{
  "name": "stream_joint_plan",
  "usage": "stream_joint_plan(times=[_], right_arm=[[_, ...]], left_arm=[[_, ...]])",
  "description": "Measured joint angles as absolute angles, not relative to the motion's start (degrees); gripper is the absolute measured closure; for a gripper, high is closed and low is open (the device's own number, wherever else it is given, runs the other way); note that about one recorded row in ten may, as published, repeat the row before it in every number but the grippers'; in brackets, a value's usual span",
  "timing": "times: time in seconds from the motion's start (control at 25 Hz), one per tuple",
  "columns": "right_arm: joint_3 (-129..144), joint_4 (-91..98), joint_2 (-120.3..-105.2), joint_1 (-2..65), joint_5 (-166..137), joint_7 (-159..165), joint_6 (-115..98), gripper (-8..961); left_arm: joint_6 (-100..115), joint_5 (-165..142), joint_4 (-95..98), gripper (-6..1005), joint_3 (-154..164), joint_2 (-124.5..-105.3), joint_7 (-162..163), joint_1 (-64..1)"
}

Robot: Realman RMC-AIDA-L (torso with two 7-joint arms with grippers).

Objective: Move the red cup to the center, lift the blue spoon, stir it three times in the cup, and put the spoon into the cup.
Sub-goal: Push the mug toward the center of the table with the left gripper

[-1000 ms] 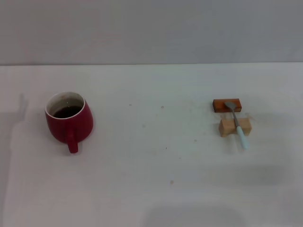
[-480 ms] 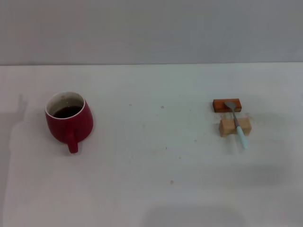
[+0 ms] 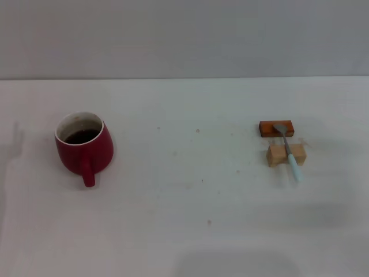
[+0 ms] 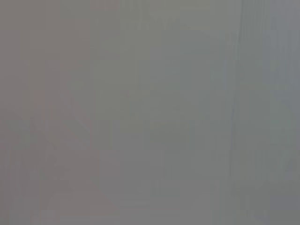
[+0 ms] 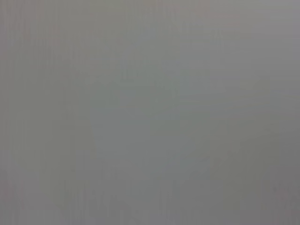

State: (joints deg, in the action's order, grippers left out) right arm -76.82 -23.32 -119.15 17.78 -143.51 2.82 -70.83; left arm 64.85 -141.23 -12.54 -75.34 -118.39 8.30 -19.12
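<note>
Red cup point(image 3: 84, 147) sits left (spoon point(image 3: 288, 151) right).

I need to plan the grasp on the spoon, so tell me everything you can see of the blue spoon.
The blue spoon is small and slim, with a grey metal bowl and neck and a pale light-blue handle. It lies on the robot's right side of the white table, tilted over two small blocks: its bowl rests on the dark orange-brown block, its neck crosses the pale wooden block, and the handle end points toward the robot, reaching down near the tabletop. No gripper is near it.
</note>
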Motion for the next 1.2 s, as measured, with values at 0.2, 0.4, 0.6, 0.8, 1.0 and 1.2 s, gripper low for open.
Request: stream_joint_plan(times=[0.2,0.4,0.6,0.8,1.0,1.2], right_arm=[[-76.8,-23.3,-119.15,17.5,-143.6,2.8,-70.8,170],[-76.8,-23.2,-119.11,17.3,-143.6,2.8,-71.5,171],[-76.8,-23.3,-119.09,17.0,-143.6,2.8,-72.1,170],[-76.6,-24.0,-119.09,16.7,-143.6,2.8,-72.2,170],[-76.2,-24.1,-119.09,16.5,-143.7,2.8,-72.3,170],[-75.9,-24.0,-119.09,16.5,-143.7,2.8,-72.3,171]], left_arm=[[64.2,-141.4,-11.1,279,-74.3,-118.5,8.3,-18.2],[64.0,-141.4,-10.8,495,-72.7,-118.43,8.1,-17.5],[62.0,-141.5,-10.3,694,-68.5,-118.36,-0.3,-17.9],[57.7,-141.5,-10.3,899,-67.8,-118.49,-8.8,-19.6],[56.4,-141.5,-10.3,993,-67.8,-118.43,-16.0,-20.6],[54.9,-141.4,-10.4,1001,-65.6,-118.45,-23.6,-21.6]])
